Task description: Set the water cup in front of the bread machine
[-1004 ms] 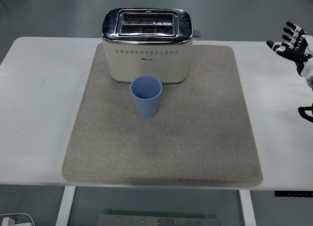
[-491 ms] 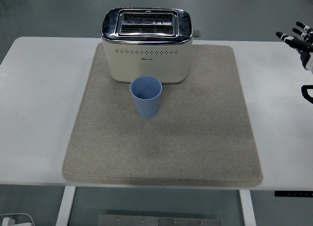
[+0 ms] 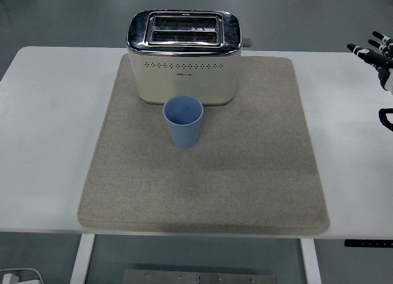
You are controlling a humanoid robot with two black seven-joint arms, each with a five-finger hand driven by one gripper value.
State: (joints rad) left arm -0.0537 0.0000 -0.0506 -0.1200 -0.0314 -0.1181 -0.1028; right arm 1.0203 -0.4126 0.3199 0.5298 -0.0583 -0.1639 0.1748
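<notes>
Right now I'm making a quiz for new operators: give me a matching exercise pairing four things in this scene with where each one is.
Things:
1. blue cup
2. toaster
3. grey mat
4. right hand

Places:
A. at the picture's right edge, fingers spread, holding nothing
B. lying flat on the white table
C. at the mat's far end, slots up
D. upright on the mat, just in front of the toaster

Pairs: 1-D, 2-C, 3-B, 4-A

One blue cup (image 3: 183, 121), one cream toaster (image 3: 184, 56), one grey mat (image 3: 245, 173), one white table (image 3: 49, 124).
</notes>
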